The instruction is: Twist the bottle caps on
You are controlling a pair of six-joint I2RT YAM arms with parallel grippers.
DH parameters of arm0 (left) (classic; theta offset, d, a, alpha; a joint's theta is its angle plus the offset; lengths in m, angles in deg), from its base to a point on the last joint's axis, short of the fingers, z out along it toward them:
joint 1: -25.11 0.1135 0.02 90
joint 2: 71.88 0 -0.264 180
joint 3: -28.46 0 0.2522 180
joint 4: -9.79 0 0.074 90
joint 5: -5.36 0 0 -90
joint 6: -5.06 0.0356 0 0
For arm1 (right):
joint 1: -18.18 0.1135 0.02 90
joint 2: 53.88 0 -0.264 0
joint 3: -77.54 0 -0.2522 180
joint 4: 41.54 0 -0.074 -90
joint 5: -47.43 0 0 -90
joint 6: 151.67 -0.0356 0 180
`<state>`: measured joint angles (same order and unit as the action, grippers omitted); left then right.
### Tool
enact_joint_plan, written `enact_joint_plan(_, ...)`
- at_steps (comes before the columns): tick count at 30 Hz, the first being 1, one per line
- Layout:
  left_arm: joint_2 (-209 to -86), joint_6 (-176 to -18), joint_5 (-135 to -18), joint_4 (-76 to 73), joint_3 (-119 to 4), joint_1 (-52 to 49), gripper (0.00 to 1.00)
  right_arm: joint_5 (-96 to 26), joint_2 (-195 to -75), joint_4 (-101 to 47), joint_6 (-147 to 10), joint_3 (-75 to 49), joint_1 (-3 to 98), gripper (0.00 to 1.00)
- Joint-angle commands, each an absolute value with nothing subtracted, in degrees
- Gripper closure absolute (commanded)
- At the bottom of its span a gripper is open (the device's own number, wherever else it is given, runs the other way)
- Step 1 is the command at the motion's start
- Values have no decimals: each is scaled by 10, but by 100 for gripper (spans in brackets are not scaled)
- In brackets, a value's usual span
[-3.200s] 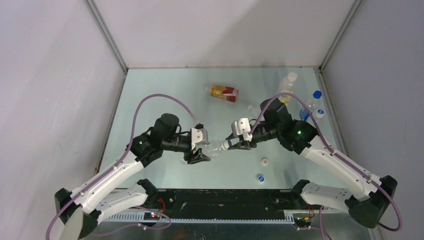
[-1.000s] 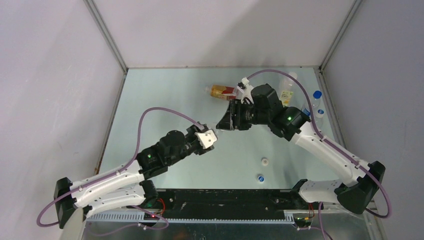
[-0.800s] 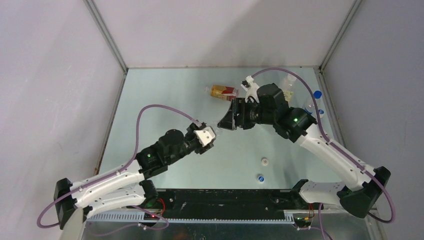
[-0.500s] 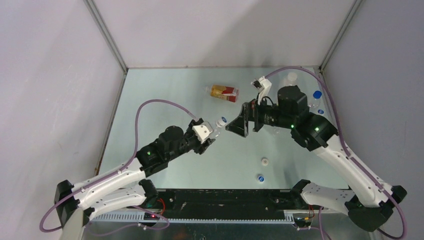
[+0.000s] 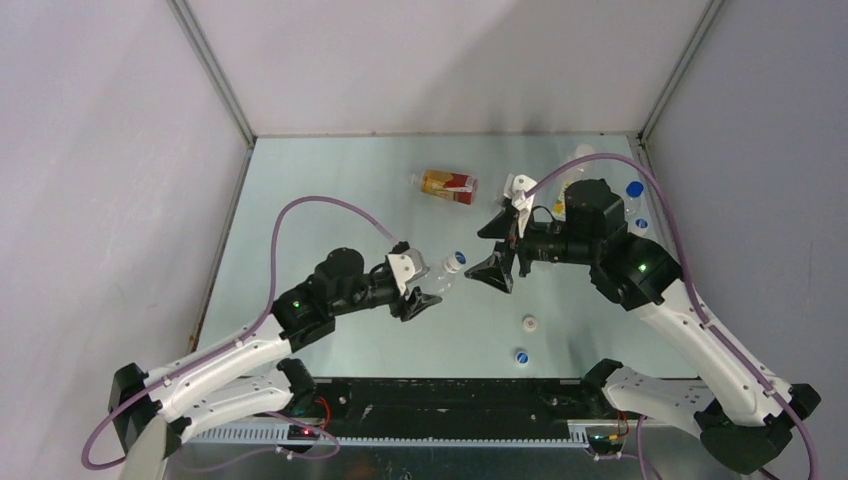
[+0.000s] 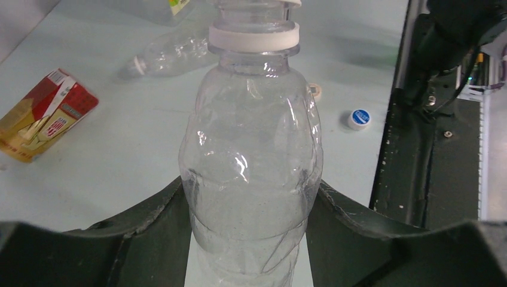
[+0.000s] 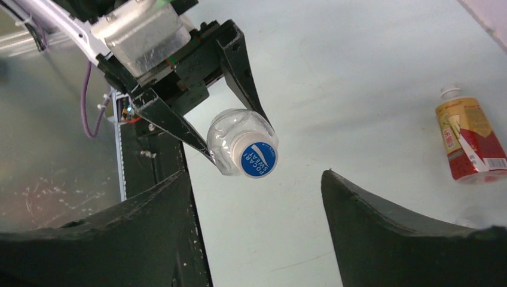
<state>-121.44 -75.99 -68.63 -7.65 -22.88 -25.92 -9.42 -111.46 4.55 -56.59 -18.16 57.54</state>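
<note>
Bottle capped in blue, gripped by the left arm

The left gripper is clamped around the belly of a clear bottle, neck pointing at the right arm. A blue cap sits on that neck. The right gripper faces it, jaws spread wide, holding nothing. On the table lie a white cap and a second blue cap. Farther back, an amber bottle lies on its side.

I work on a pale blue-green table, evenly lit, shadows soft. Plain grey-white walls close it in on three sides, with a metal post at each far corner. A black rail runs along my near edge
</note>
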Motion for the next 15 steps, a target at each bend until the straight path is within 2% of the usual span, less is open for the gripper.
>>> enact_joint_plan(1,-1210,-772,-630,-43,-254,-255,100,-54,-1114,15,-510,-192,574,29)
enact_joint_plan(3,-1208,-772,-629,-43,-254,-255,100,-43,-1117,17,-506,-193,574,39)
enact_joint_plan(5,-1208,-773,-627,-43,-256,-255,100,-32,-1120,18,-502,-195,573,42)
enact_joint_plan(15,-1214,-769,-614,-43,-267,-255,100,-2,-1137,27,-495,-198,573,46)
